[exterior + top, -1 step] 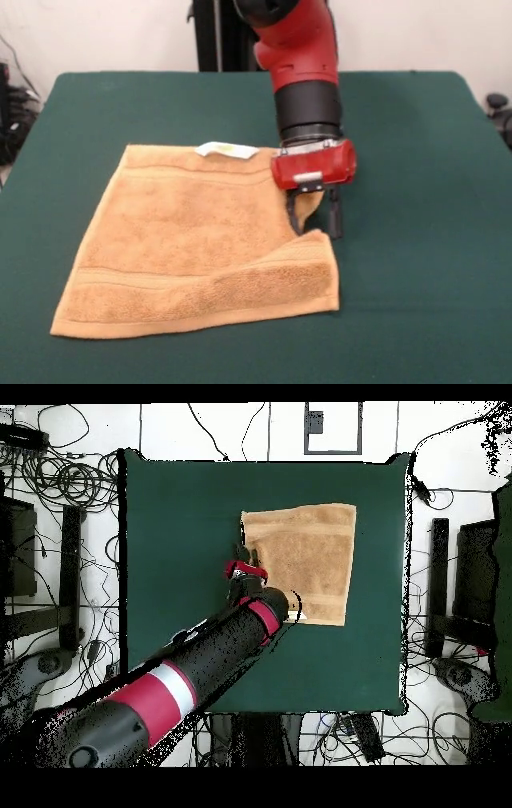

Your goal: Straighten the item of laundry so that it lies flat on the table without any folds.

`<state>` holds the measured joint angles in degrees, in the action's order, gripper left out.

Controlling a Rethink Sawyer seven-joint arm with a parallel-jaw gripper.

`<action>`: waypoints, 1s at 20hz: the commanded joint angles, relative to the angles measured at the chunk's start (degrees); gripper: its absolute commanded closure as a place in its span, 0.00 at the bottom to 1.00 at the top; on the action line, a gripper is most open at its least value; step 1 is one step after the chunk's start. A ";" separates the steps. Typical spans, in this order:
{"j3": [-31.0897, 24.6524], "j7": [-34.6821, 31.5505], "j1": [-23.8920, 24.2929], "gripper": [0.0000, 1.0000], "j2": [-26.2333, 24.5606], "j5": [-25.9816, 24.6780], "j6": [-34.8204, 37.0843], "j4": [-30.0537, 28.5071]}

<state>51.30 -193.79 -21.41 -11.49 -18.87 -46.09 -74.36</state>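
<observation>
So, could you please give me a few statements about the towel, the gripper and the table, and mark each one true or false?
1. The towel lies fully flat, with no folds. False: its right edge is lifted and creased by the gripper.
2. The gripper is at the towel's right edge in the front view. True.
3. A white tag shows at the towel's far edge. True.
4. The towel hangs over the edge of the table. False: it lies wholly on the green surface.
5. The gripper hangs high above the table, well clear of the towel. False: it is down at the cloth, with towel between its fingers.
</observation>
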 commanded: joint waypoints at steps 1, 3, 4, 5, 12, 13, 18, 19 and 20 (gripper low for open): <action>5.86 17.78 2.19 0.00 -7.39 5.33 10.01 1.67; 4.21 17.52 3.15 0.00 -6.68 2.66 10.43 2.82; 4.00 18.07 3.17 0.00 -6.89 2.59 10.38 3.28; 3.11 17.21 3.94 0.00 -6.15 -0.33 10.83 4.36; -7.04 -26.61 3.88 0.00 -4.75 -43.29 13.50 15.59; -6.73 -34.52 3.27 0.00 -5.42 -48.01 10.17 16.56; -8.52 -57.66 2.24 0.00 -5.02 -59.74 -4.85 17.87; -9.60 -61.60 2.73 0.00 -4.35 -61.47 -9.36 18.05; -10.08 -63.54 2.75 0.00 -3.99 -62.11 -11.46 17.93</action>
<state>54.09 -214.84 -18.80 -11.98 -72.72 -46.35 -61.03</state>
